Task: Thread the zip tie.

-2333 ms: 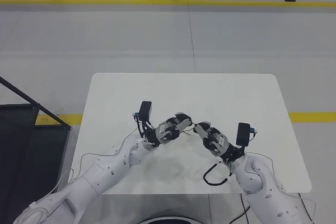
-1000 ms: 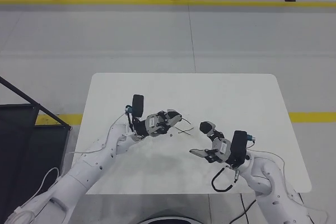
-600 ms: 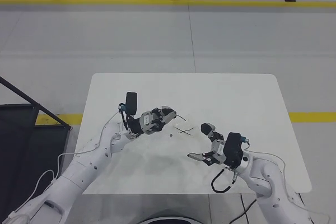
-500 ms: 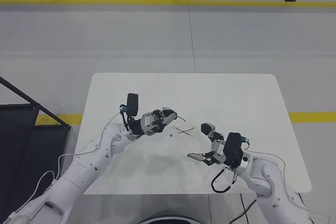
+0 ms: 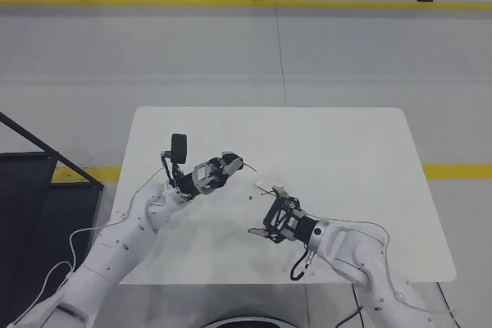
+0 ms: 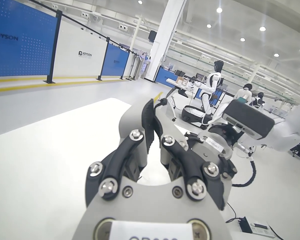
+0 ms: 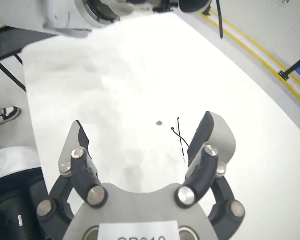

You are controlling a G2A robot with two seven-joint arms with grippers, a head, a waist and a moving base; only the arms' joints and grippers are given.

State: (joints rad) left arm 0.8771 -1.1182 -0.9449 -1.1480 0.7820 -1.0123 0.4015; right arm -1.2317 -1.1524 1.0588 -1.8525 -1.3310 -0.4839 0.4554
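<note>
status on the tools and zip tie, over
Left tool shut on zip tie. Right tool open above table, two crossed ties beside it. Brown speck near them.

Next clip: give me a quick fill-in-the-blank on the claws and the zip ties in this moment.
1. The left claw is ___ on a black zip tie.
2. The right claw, above the white table, is ___.
3. Near the right claw, ___ loose zip ties lie crossed on the table.
Missing words: shut; open; two.
</note>
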